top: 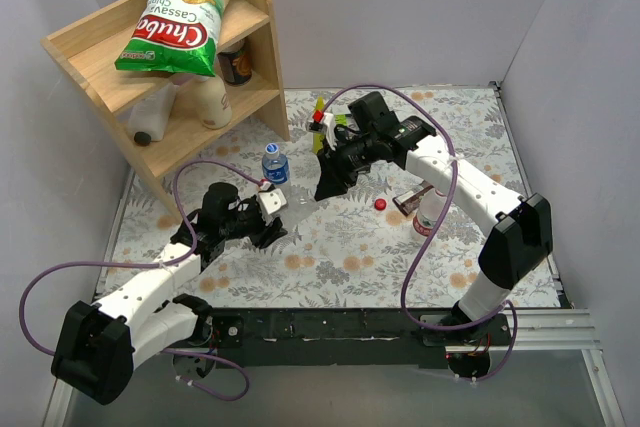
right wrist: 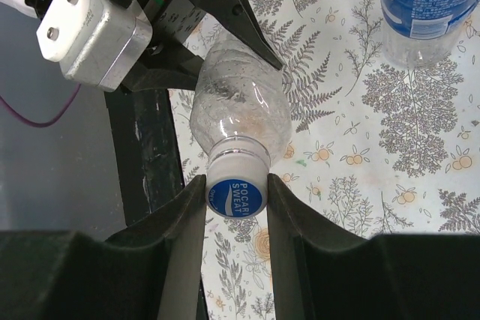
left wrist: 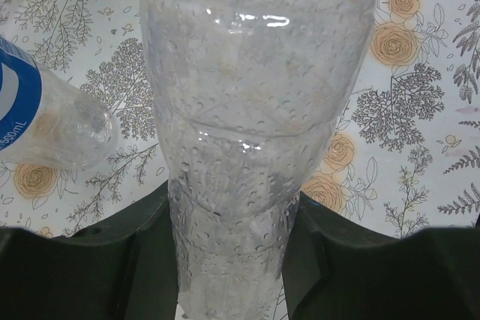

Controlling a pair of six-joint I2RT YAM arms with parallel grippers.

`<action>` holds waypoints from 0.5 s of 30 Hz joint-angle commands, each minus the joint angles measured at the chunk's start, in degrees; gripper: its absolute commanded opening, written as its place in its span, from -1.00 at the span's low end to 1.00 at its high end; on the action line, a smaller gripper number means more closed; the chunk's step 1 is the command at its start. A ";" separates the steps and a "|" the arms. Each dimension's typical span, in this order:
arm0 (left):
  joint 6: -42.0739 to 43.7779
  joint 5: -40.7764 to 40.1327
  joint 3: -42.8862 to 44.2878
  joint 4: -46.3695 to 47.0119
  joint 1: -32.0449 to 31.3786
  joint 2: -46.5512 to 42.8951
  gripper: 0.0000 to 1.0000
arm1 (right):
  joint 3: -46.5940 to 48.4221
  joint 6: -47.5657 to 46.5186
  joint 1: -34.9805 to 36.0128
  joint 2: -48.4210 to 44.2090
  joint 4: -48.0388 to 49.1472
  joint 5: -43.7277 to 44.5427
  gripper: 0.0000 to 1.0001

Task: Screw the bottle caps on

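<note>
- Two robot arms share one unlabelled clear bottle [right wrist: 240,106] over a flower-patterned worktop [top: 340,267]. We see the bottle held tilted between them, cap end up, near the middle of the worktop.
- The left hand [left wrist: 231,211] is clenched around the bottle's body, with a dark finger pressed against each side. Droplets cling to the inside of the plastic.
- The right hand [right wrist: 235,185] is clenched on the blue cap [right wrist: 236,194] sitting on the bottle's neck. The cap's top, with its white lettering, faces the wrist camera.
- A blue-labelled bottle [top: 275,165] stands upright just beyond the left hand. From above we make out a blue top on it.
- A red cap [top: 380,204] lies loose on the worktop, between the right hand and a red-and-white-labelled bottle [top: 425,212]. That bottle stands upright, partly under the right arm. We cannot tell whether its neck is bare.
- A yellow bottle [top: 322,112] stands beyond the right hand.
- A wooden shelf [top: 100,47] fills the far left corner, with a bag of chips [top: 180,17] resting on top of it.
</note>
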 commanded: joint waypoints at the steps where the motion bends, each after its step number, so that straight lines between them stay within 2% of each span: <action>1: 0.13 -0.06 0.93 11.51 -0.17 -3.60 -1.00 | -0.29 0.47 2.07 1.81 -5.39 -3.01 -0.53; 4: 1.45 0.20 0.40 9.49 -0.17 -3.69 -1.00 | 0.41 -1.90 1.63 1.37 -6.09 -1.78 -0.25; 5: 1.55 0.11 -0.03 9.05 -0.08 -3.69 -1.00 | 0.77 -2.35 1.63 1.02 -6.18 -1.51 0.24; 7: 1.63 0.03 -0.21 8.17 -0.08 -3.69 -1.00 | 2.08 -2.70 1.36 1.02 -6.53 -0.28 0.53; 8: 1.81 0.20 -0.30 7.91 -0.08 -3.60 -1.00 | 2.52 -2.88 1.54 1.02 -6.62 0.07 0.77; 13: 1.81 1.69 -0.74 7.20 -0.08 -3.16 -1.00 | 4.02 -3.58 1.45 0.93 -7.41 0.51 0.83; 15: 1.72 2.74 -0.57 7.20 -0.08 -2.73 -1.00 | 4.90 -6.55 1.36 0.93 -9.25 1.38 0.84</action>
